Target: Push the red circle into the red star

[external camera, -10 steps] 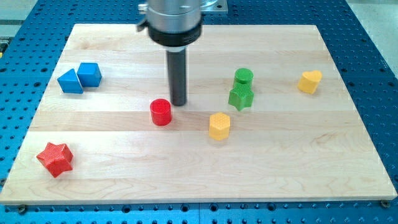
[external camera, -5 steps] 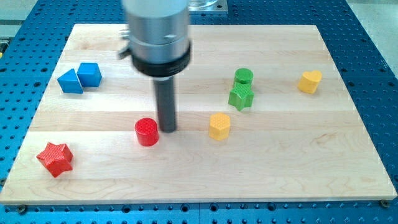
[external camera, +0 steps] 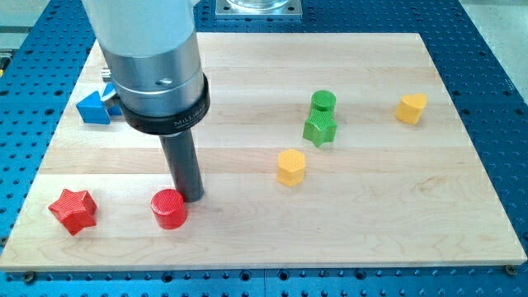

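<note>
- Two red blocks lie nearest the view's bottom: the red circle [external camera: 169, 209] sits just beside my tip [external camera: 191, 198], at its lower left and touching or almost touching it, and the red star [external camera: 73, 210] lies well to the tip's left, apart from the circle.
- No gripper is fitted; the arm ends in a plain rod that holds nothing.
- Right of the tip, a little higher in the view, stands a yellow hexagonal block [external camera: 290, 167].
- Further up and right, a green star [external camera: 319, 129] touches a green cylinder [external camera: 323, 102] just behind it.
- Far to the upper right rests a yellow heart-like block [external camera: 411, 108].
- Up and left of the tip, a blue triangular block [external camera: 92, 108] shows, partly hidden by the arm's body.
- All rest on the wooden bench [external camera: 371, 214].
</note>
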